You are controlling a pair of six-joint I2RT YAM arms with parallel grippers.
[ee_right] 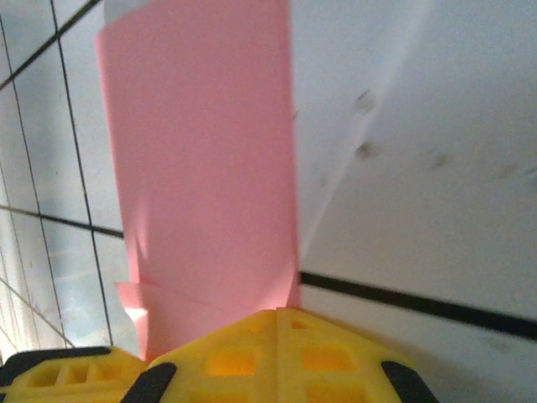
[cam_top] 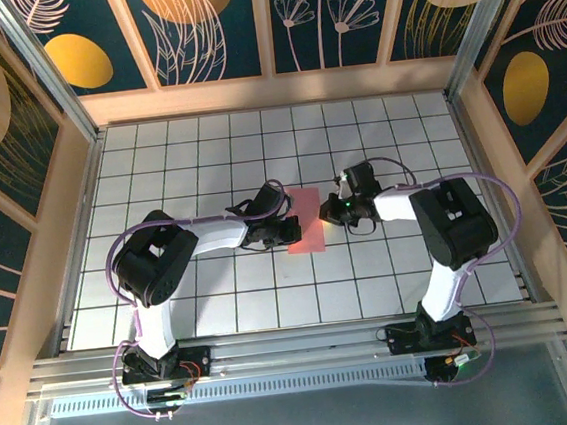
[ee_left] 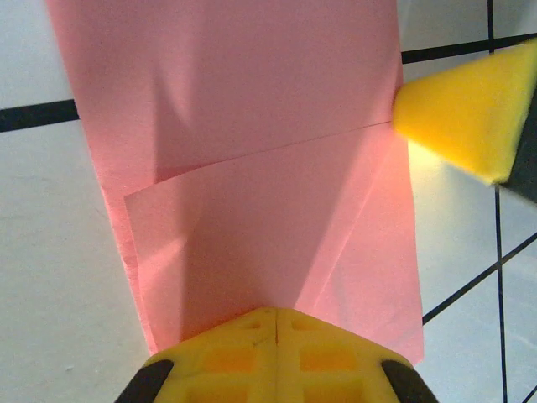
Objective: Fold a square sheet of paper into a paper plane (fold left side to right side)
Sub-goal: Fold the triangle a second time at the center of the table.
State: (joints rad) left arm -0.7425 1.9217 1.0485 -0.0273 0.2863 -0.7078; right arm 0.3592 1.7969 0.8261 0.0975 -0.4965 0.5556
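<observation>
Square sheet of paper [cam_top: 309, 220], one in number and folded to a pink strip, is laid flat on the white grid-tiled table [cam_top: 222, 309] between two grippers. Both the left gripper [cam_top: 291, 234] and the right gripper [cam_top: 334, 211] are closed, with the left yellow tips set on the sheet and the right ones at its edge. The table is enclosed by wood-framed wall panels [cam_top: 206, 29] painted dark blue with gold shapes.

the square sheet of paper [cam_top: 307, 220] is plain salmon-pink, folded into a narrow oblong and lying flat between the two sets of jaws. the closed tips of the left gripper [ee_left: 277, 332] rest on the paper about midway across its width, and those of the right gripper [ee_right: 278, 323] meet one long edge. just ahead of the left jaws, an upper layer ends in a slanted edge across the width.
</observation>
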